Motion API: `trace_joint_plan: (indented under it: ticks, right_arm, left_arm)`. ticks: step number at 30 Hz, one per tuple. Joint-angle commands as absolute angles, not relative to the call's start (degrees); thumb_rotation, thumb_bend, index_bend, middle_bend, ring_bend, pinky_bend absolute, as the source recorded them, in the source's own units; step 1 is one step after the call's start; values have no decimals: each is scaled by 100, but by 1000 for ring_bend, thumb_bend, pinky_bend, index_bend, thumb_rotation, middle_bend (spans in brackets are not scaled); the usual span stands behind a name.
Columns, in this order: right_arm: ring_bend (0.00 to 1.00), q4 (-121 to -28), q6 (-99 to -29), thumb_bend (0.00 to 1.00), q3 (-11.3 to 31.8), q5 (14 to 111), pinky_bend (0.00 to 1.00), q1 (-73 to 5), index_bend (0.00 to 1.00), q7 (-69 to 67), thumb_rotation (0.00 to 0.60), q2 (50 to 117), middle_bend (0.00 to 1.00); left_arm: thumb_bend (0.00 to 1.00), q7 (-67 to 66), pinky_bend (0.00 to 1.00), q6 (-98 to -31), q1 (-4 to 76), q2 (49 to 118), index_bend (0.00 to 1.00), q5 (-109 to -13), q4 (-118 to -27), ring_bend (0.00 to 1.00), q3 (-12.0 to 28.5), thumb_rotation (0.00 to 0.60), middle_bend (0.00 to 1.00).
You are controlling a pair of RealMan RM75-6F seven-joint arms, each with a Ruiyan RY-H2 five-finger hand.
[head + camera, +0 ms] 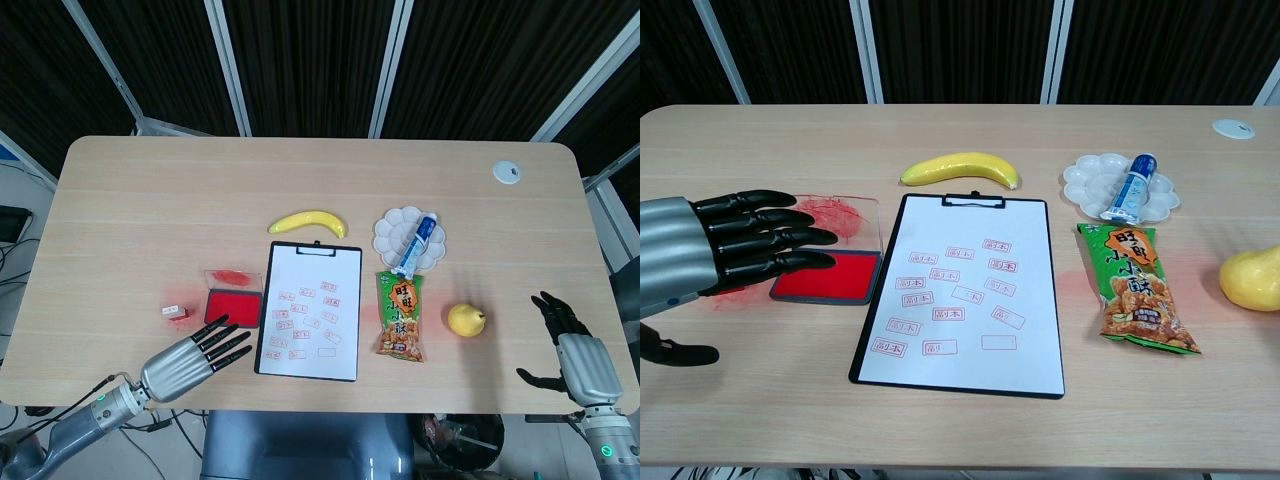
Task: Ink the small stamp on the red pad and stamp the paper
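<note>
Your small stamp (177,311) lies on the counter (140,200) just left of the red pad (233,303), but in the chest view your left hand (715,250) hides it, and the pear (1252,277) is cut off at the right edge. That left hand hovers beside the pad, fingers straight and slightly apart, holding nothing. Your right hand (570,345) sits spread and empty, well right of the clipboard paper (310,310).
</note>
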State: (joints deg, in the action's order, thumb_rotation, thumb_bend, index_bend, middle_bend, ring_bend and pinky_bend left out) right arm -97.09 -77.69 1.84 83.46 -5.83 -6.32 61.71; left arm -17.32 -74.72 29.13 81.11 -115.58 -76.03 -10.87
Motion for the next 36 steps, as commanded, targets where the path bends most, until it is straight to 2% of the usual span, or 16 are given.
trace_joint_plan:
  ticks: [1, 36]
  right_arm:
    - [0, -9711, -7764, 46, 184, 8340, 220, -584, 75, -639, 600, 6168, 0]
    - [0, -9680, -7790, 46, 171, 8353, 220, -550, 76, -733, 600, 6117, 0]
  left_arm:
    - [84, -1729, 0, -7459, 2914, 8109, 0, -11545, -7609, 0, -1089, 600, 0]
    - [87, -1851, 0, -7242, 2942, 8124, 0, -11386, -7739, 0, -1063, 600, 0]
